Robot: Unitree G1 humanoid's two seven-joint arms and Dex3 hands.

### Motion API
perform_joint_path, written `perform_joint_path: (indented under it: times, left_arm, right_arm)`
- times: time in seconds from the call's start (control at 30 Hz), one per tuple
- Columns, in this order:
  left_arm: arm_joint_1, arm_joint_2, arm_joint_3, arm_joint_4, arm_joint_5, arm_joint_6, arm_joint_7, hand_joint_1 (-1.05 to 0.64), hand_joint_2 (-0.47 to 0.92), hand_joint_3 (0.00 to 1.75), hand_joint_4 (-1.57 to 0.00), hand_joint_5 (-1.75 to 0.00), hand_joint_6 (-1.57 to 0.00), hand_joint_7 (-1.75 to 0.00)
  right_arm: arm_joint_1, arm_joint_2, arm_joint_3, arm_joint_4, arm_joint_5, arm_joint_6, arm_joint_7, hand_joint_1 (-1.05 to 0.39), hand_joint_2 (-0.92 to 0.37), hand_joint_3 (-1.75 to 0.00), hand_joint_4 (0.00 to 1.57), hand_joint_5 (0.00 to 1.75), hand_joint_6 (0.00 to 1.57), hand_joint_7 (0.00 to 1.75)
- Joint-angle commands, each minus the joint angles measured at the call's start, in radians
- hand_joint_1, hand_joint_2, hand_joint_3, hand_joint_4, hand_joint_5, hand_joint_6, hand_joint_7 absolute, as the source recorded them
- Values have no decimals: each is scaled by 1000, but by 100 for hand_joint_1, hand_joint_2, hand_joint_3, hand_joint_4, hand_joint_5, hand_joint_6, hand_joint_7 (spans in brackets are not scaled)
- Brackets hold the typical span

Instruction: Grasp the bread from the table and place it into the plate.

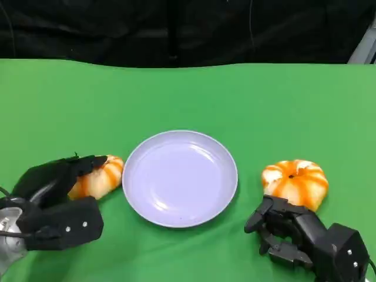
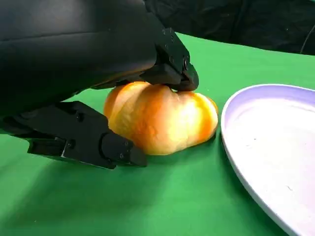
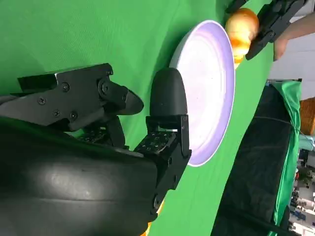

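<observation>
A: Started at the left hand's [image 1: 56, 200] fingers [image 2: 179, 73]. Found them arched over the left bread [image 2: 162, 120], with one tip pressed on its crown and the opposing one lying low along the worktop [image 1: 188, 94] by its flank.

B: Closed on it, then?

A: Could not tell. Saw sure contact on top, but no plain pinch from below. Found that bread resting on the worktop at the lower left of the head view, just beside the rim of the plate [image 1: 132, 158].

B: And over at the lower right?

A: Saw the right hand's [image 1: 305, 238] fingers [image 1: 261, 214] nearly closed and holding nothing, with their tips just short of the right bread [image 1: 295, 182]. Placed that one right of the plate, clear of its rim.

B: Judged the handling how?

A: Probably light and soft, likely to dent under a hard squeeze. Noted a smooth, slightly glossy crust that might slide a little. Would take hold across the widest part, low on opposite flanks, rather than bearing down on the crown.

B: Shapes and surfaces?

A: Made out rounded, pumpkin-like lobes, pale gold with orange stripes running into a centre dimple. Noted a shallow, round, pale lilac plate, smooth and shiny with a raised lip. Took the worktop covering for matte green cloth, flat, with black drapery behind along the top of the frame.
</observation>
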Motion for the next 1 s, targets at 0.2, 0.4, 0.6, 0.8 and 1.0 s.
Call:
perform_joint_path:
  times: [0.2, 0.4, 0.6, 0.8, 1.0]
  left_arm:
    - [-10, 6, -1, 11, -3, -1, 2, 4, 92, 7, -54, -4, -57, -3]
    - [-5, -5, -6, 11, 6, -14, 71, 1, 92, 2, -118, -10, -109, -6]
    - [-4, -13, -21, 14, 20, 0, 111, -9, 92, 1, -117, -25, -119, -4]
    - [-3, -19, -13, 17, 3, -7, 103, -10, 92, 2, -74, -111, -122, -1]
    - [4, -21, -2, 18, -11, -22, 113, -6, 91, 2, -71, -116, -122, 0]
  right_arm:
    - [6, -9, -2, 23, -10, 25, -1, 5, -88, -63, 68, 172, 73, 133]
    - [7, -11, -3, 24, -8, 22, 1, 6, -89, -63, 68, 172, 72, 134]
    - [11, -15, -2, 19, -11, 25, 0, 5, -89, -62, 68, 172, 72, 133]
    - [10, -15, -2, 20, -14, 23, -4, 6, -89, -62, 68, 172, 73, 133]
    - [8, -14, -3, 23, -11, 25, -2, 6, -89, -62, 69, 170, 73, 133]
